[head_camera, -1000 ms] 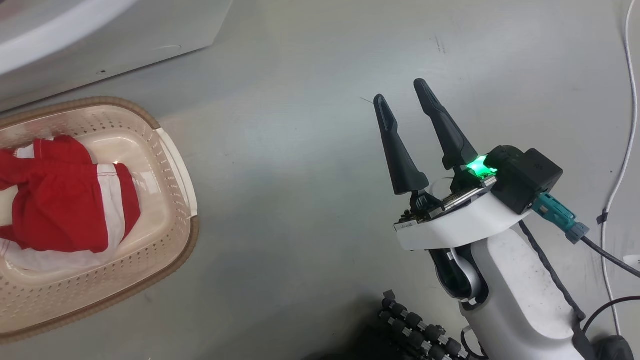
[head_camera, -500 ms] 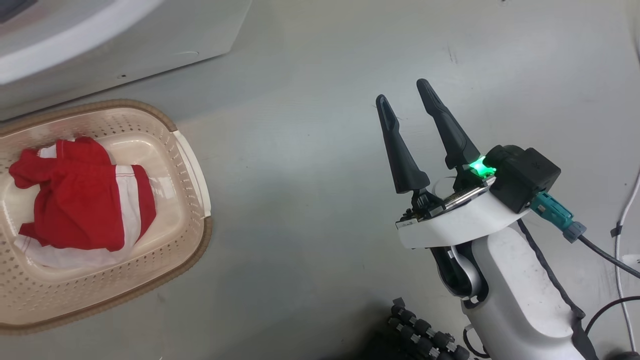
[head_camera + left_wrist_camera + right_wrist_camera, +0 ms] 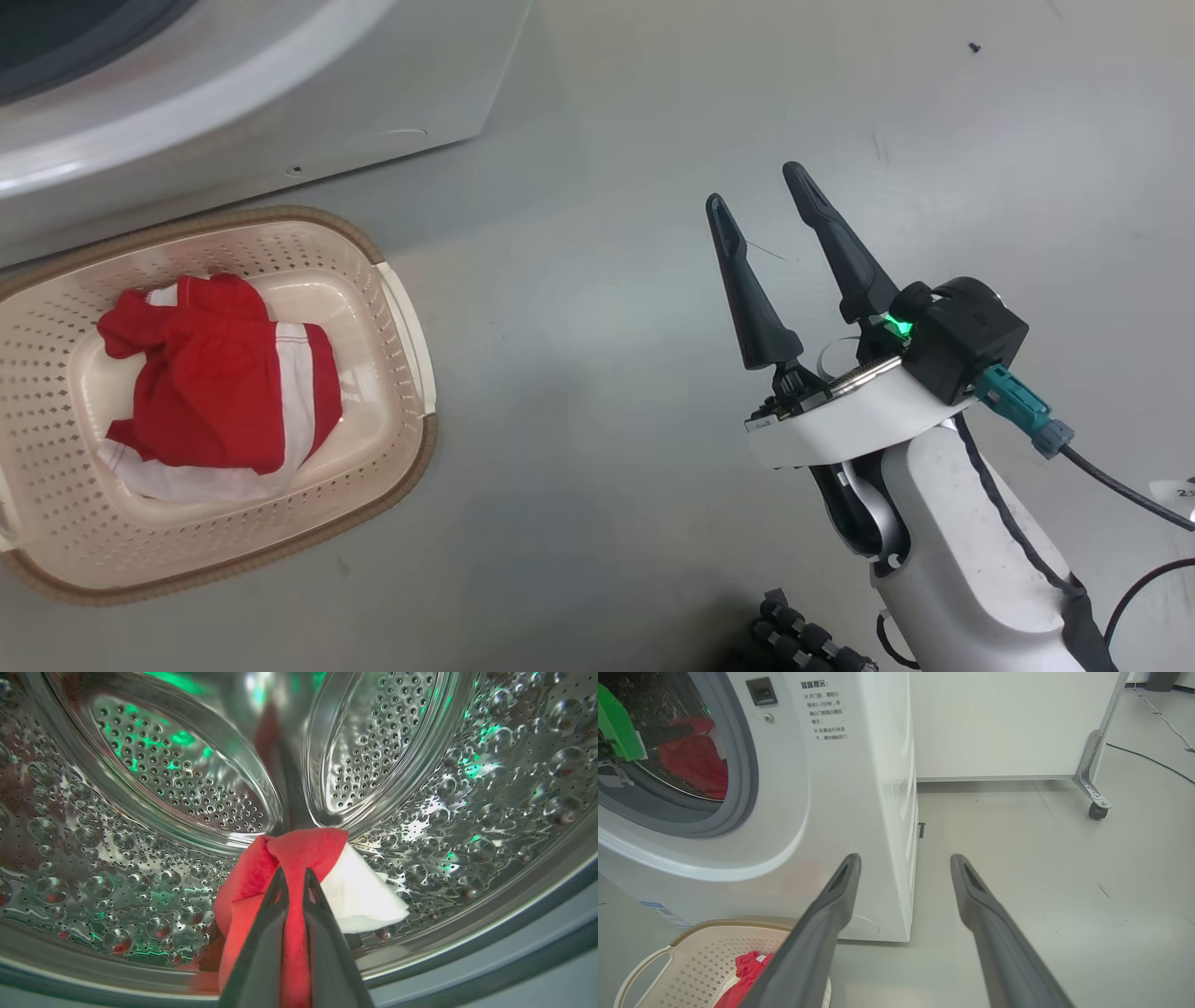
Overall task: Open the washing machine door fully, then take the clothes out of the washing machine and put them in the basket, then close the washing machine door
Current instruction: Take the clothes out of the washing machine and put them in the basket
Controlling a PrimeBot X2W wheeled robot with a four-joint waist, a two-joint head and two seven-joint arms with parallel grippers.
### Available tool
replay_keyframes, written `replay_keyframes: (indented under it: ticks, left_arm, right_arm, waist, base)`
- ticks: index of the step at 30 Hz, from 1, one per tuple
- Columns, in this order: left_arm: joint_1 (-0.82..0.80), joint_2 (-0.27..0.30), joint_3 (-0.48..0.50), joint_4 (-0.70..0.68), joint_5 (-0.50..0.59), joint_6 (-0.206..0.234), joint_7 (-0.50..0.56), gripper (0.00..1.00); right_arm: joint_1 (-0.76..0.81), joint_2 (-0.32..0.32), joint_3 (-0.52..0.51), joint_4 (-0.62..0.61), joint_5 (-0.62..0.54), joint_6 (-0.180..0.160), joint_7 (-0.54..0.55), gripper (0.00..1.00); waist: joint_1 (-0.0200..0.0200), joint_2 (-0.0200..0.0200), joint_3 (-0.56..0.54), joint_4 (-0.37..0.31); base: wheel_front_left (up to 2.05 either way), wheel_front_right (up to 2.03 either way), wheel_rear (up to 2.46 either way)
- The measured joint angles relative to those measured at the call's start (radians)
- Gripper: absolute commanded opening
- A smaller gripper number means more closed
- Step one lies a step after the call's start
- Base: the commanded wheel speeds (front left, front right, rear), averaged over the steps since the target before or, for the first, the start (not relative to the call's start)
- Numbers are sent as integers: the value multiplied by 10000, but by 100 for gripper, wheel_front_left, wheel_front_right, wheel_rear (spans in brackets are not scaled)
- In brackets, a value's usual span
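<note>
1. The washing machine (image 3: 850, 812) is a white box on the grey floor (image 3: 607, 373). Its front carries several lines of Chinese print (image 3: 825, 711) beside a small dark square panel (image 3: 761, 691). The characters are too small for us to read with confidence. A blue label (image 3: 657, 909) low on its front is unreadable too.
2. Its steel drum (image 3: 154, 788) is dimpled, perforated and flecked with green reflections. From the right wrist we see the grey gasket (image 3: 742, 788) framing the mouth. A green shape (image 3: 616, 730) there is cut off, and it is part of the left tool.
3. The basket (image 3: 406, 317), cream with perforated sides and a brown rim, sits on the floor just beside the machine's front. Its left end runs out of the head view.
4. A red garment (image 3: 219, 383) with white panels and a thin white stripe lies crumpled in the basket.
5. A red-and-white garment (image 3: 303, 849) is inside the drum, its lower part hidden behind the fingers.
6. The left tool (image 3: 293, 877) has its fingers pressed nearly together, pinching that garment's red fabric.
7. The right tool (image 3: 754, 185) hangs over bare floor, well apart from the basket, fingers spread wide.
8. A white tag (image 3: 1178, 490) at the head view's right edge shows a "2"; the rest is cut off.
</note>
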Motion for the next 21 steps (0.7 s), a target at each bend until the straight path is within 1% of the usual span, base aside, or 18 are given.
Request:
replay_keyframes:
  ticks: [6,8,13,18,21]
  left_arm:
    - [781,-545,-10,-539,-169,8,-1055,0]
    - [1095,-717,-2,-721,-240,54,-1361,0]
    - [1944,-1093,-17,-1154,-253,90,-2071,0]
    - [2666,-1386,-48,-1599,-255,186,-2652,0]
    - [2991,-1446,-50,-1766,-334,188,-2838,0]
  right_arm:
    - [148,-4,-88,167,-313,46,0,100]
    - [258,-12,-94,255,-382,121,0,100]
    - [455,-15,-255,385,-700,130,0,100]
    - [686,-23,-368,545,-849,171,0,100]
    - [780,-23,-389,587,-880,209,0,100]
  waist:
    - [0,0,-372,308]
    - [0,0,-516,413]
    - [0,0,-914,676]
    - [0,0,-1337,945]
    - [0,0,-1519,1042]
  base:
    - [0,0,0]
    - [0,0,0]
    - [0,0,0]
    - [0,0,0]
    - [0,0,0]
